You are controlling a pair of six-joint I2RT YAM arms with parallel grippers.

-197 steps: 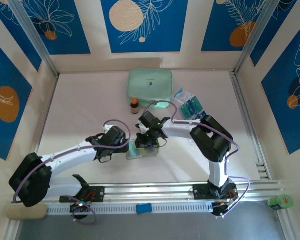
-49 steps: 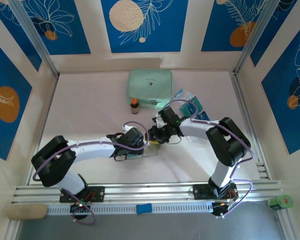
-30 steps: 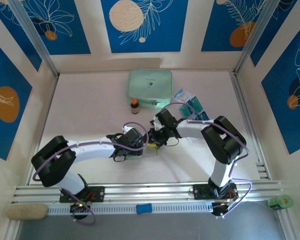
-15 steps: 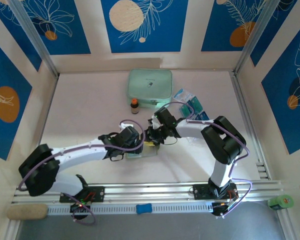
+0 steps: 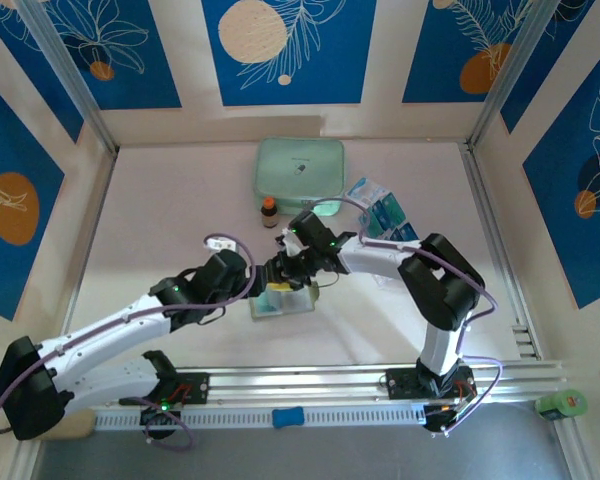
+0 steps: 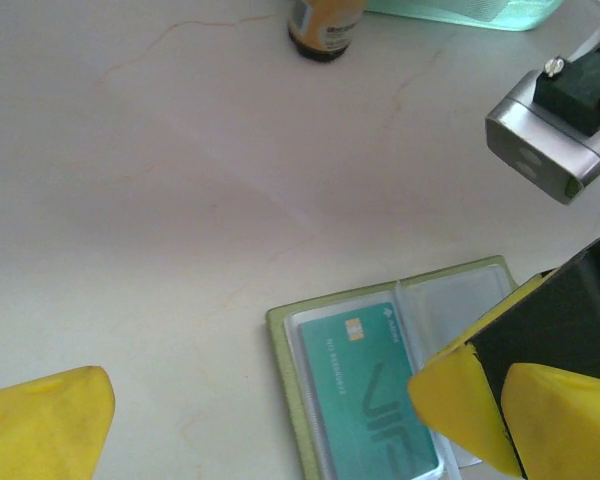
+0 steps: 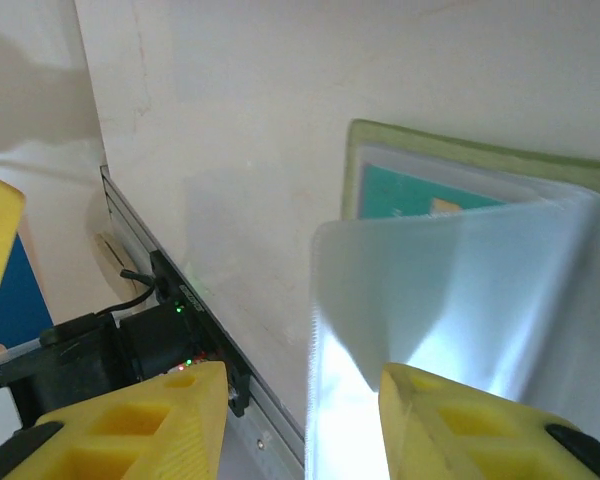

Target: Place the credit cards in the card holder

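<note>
Our left pincer (image 6: 265, 405) gapes wide, empty, above the open card holder (image 6: 450, 300); our right pincer (image 7: 300, 400), half apart, touches its raised clear leaf (image 7: 460, 290) with one finger.

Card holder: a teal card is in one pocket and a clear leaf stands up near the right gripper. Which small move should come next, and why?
Probably the right gripper should rise a little and let the clear leaf fall flat. The teal card already lies in a pocket of the card holder, the jaws stand apart, and the left gripper is open and empty.
</note>
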